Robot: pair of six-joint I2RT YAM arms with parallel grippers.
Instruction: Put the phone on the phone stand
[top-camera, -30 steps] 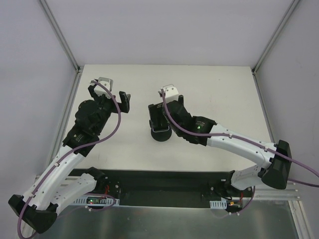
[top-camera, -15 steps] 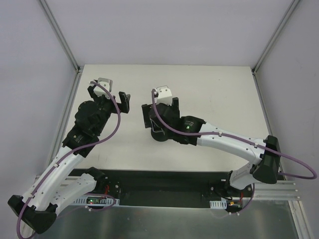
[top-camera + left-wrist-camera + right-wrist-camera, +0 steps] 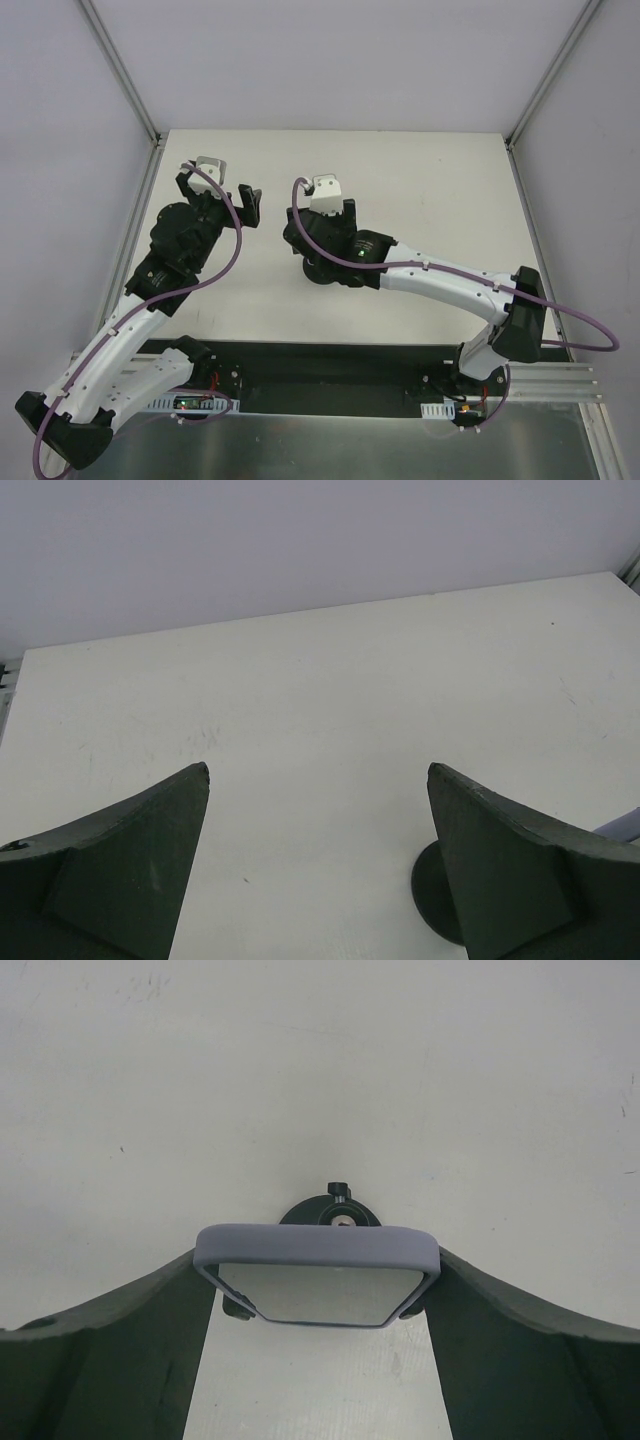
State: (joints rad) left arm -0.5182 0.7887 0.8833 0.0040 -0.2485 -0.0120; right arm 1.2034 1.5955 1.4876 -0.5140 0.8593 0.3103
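My right gripper (image 3: 318,1260) is shut on the phone (image 3: 320,1295), gripping its two side edges. The phone's pale lavender rim faces up and its glossy face tilts toward the camera. The phone stand (image 3: 335,1207) shows just behind the phone as a black disc base with a small knob. Two dark prongs (image 3: 237,1307) peek out at the phone's lower corners; I cannot tell whether the phone rests on them. In the top view my right gripper (image 3: 308,238) hangs over the stand's base (image 3: 326,274). My left gripper (image 3: 220,195) is open and empty, left of the stand.
The white table (image 3: 430,190) is walled by pale panels on three sides. In the left wrist view my open left gripper (image 3: 318,770) looks across bare table, with the stand's disc base (image 3: 430,905) behind the right finger. A black rail (image 3: 320,375) runs along the near edge.
My right gripper has turned a little, staying over the stand, and its arm has swung left. The left arm has not moved.
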